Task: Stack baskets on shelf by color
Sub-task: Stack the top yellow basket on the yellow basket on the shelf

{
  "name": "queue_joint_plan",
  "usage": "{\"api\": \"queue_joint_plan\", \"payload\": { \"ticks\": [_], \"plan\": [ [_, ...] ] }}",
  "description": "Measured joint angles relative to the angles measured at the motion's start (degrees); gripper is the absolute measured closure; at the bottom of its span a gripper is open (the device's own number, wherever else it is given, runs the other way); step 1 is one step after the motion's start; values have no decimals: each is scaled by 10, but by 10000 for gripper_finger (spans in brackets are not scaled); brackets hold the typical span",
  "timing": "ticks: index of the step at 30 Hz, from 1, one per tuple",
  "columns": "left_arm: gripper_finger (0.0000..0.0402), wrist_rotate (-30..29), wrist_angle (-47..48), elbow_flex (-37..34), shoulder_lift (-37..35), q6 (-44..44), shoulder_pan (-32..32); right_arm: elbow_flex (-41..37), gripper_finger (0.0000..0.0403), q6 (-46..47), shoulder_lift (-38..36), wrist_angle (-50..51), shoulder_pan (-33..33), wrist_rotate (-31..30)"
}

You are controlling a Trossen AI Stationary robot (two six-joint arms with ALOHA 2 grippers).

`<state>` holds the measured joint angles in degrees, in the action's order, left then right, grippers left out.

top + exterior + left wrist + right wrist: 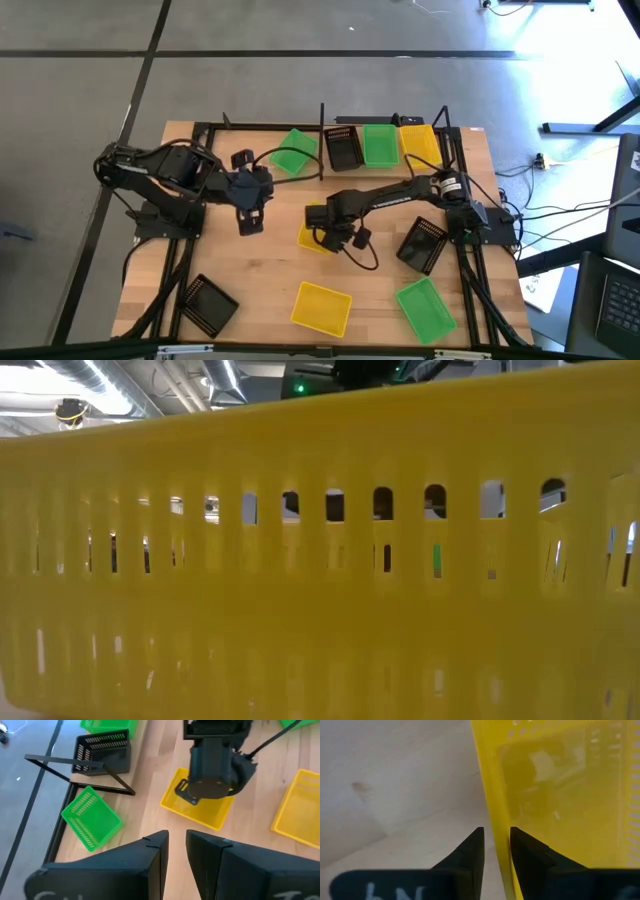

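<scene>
A yellow basket point(316, 236) lies on the table's middle. My right gripper point(335, 238) points down over its right part, open. In the right wrist view, the gripper point(497, 845) has one finger on either side of the basket's side wall point(492, 810). My left gripper point(247, 220) hangs open and holds nothing, to the left of that basket; from its wrist view point(177, 840) it looks onto the basket point(200, 812). On the shelf point(390, 122) at the far edge sit a black basket point(344, 148), a green one point(380, 143) and a yellow one point(420, 142). My right gripper comes from above, pointing down, with one finger point(525, 855) inside the yellow basket and one point(472, 852) outside its wall. The basket rests flat on the table. I cannot tell whether either finger touches the wall.
A green basket point(295, 152) lies by the shelf's left end. Loose on the table are a black basket point(422, 243) at the right, and a green point(427, 307), a yellow point(321, 307) and a black point(208, 303) near the front edge. The front yellow basket point(320, 560) fills the low view.
</scene>
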<state>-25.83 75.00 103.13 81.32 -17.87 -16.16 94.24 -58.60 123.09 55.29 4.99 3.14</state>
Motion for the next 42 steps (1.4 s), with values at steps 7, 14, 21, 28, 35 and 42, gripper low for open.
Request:
{"api": "queue_joint_plan", "payload": {
  "ticks": [7, 14, 21, 28, 35, 42],
  "plan": [
    [343, 0, 0, 0, 0, 0, -5, 0, 394, 113, -6, 4, 0, -63],
    [343, 0, 0, 0, 0, 4, -5, 14, 401, 232, -41, 63, 3, -61],
    [343, 0, 0, 0, 0, 4, -5, 50, 402, 410, -113, 123, 20, -74],
    [343, -17, 0, 0, 0, 5, -5, 71, 402, 661, -213, 209, 40, -180],
    [343, -51, -7, 0, 0, 20, -5, 69, 403, 925, -297, 295, 42, -288],
    [343, -82, -18, 0, 0, 20, -1, 63, 403, 1182, -355, 346, 18, -377]
  ]
}}
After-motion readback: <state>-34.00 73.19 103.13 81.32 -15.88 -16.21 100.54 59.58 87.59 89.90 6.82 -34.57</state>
